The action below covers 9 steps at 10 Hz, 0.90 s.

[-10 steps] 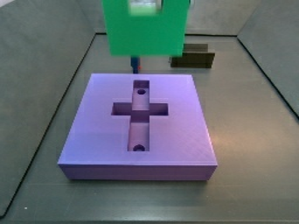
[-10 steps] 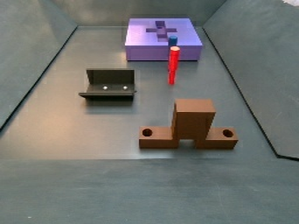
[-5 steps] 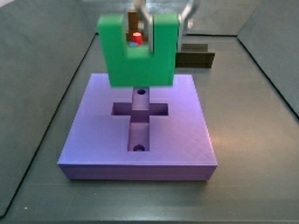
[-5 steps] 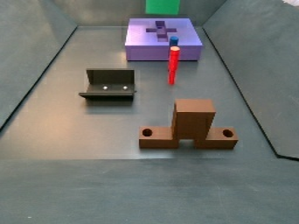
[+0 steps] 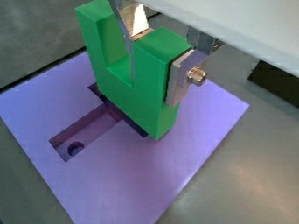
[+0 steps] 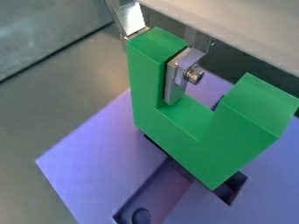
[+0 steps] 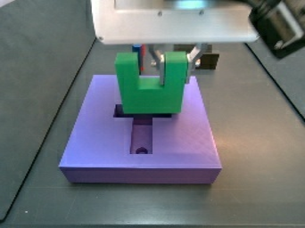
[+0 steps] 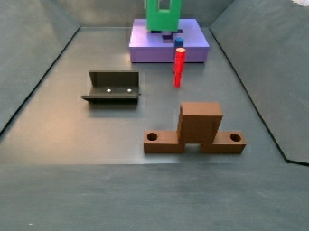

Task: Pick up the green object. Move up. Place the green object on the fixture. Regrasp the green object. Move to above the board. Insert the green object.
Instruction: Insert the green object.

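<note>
The green object (image 5: 131,83) is a bright U-shaped block with its notch facing up, and my gripper (image 5: 156,54) is shut on one of its arms. The silver fingers (image 6: 176,80) press that arm from both sides in both wrist views. The piece (image 7: 149,91) hangs upright over the middle of the purple board (image 7: 179,147), its lower end down at the cross-shaped recess (image 5: 87,131). Whether it sits inside the recess I cannot tell. In a side view the green object (image 8: 163,16) stands at the far end over the board (image 8: 147,51). The dark fixture (image 8: 112,87) stands apart on the floor.
A thin red peg with a blue one just behind it stands upright just in front of the board. A brown wooden T-shaped block (image 8: 200,131) sits nearer on the floor. The fixture (image 7: 210,61) shows behind the board, partly hidden by the arm. Dark walls enclose the floor.
The gripper has come down with the green object, from high above the board to the cross recess. The arm's white body now fills the top of a side view.
</note>
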Motion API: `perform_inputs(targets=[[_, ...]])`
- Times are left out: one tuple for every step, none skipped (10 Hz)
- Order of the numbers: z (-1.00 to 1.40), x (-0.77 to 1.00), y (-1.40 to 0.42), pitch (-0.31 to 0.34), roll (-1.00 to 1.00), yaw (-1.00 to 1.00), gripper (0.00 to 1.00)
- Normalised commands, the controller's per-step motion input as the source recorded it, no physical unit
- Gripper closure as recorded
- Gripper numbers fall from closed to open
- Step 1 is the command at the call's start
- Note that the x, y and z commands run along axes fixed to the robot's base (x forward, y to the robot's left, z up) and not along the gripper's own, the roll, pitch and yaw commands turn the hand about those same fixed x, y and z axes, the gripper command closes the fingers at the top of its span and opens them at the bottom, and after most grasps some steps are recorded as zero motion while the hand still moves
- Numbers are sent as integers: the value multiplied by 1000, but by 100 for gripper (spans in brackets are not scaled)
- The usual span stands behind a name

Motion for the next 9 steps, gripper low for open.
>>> perform_inputs(targets=[[-409,-246,-77,-130,0,17,100],[-343,-157,-200,-199,0,97,100],[-337,-189,-220,-214,0,154,100],[-334,-191,-43,-194,0,131,100],[-377,-134,97,-97,129,146,100],[-331,-320,177,-81,67,166,100],[-280,-263,117,-103,0,114,100],[-597,-46,0,-199,0,51,100],[-903,-71,0,-173,93,57,100]])
